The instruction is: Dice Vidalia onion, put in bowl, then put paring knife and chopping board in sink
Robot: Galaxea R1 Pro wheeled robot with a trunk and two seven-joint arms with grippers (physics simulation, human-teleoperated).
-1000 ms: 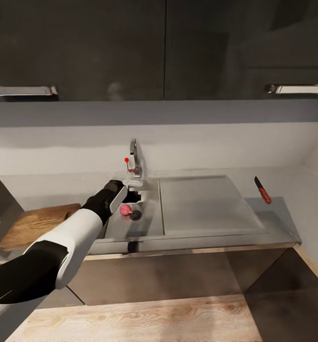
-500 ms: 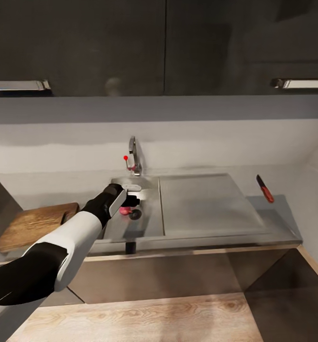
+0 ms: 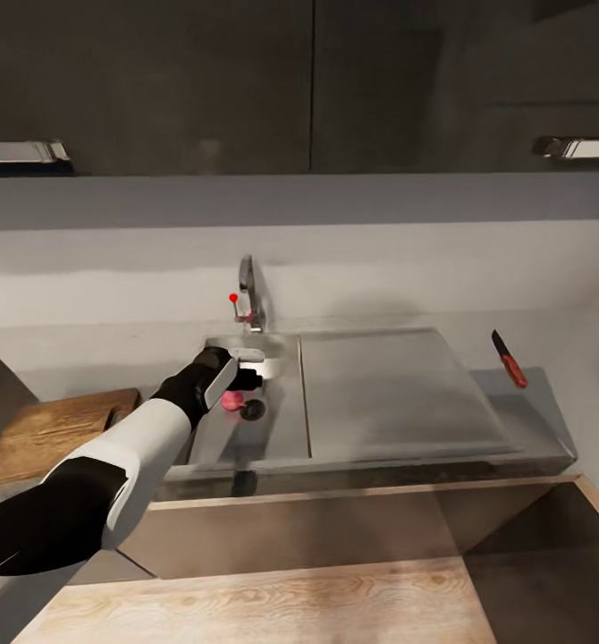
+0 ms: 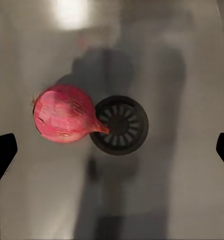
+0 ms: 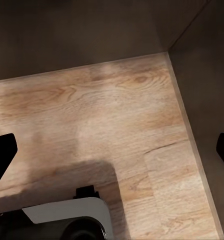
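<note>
- Where the floor (image 5: 117, 125) lies nearest, the right gripper (image 5: 112, 145) hangs over pale wood planks with its fingertips (image 5: 2, 150) set wide and nothing between them; a dark cabinet front rises beyond.
- Over the front edge of the countertop (image 3: 532, 411), the left arm reaches forward into the sink (image 3: 282, 429).
- Left gripper (image 3: 246, 380): down inside the basin, spread wide, holding nothing; in its wrist view the two dark fingertips (image 4: 1, 155) stand well apart at either edge.
- Onion (image 3: 232, 400): on the basin floor just below the gripper, between the open fingers but touching neither. Its pointed end lies over the rim of the round drain (image 4: 119, 125).
- Board (image 3: 54, 429): flat on the countertop left of the sink, partly hidden by the arm.
- Drainboard (image 3: 389, 385): flat, right of the basin.
- Knife (image 3: 510, 360): on the countertop beyond the drainboard's right edge, red handle nearer, dark blade pointing away.
- Faucet (image 3: 248, 300): behind the basin, red knob on its left, against the pale wall under dark upper cabinets (image 3: 299, 80).
</note>
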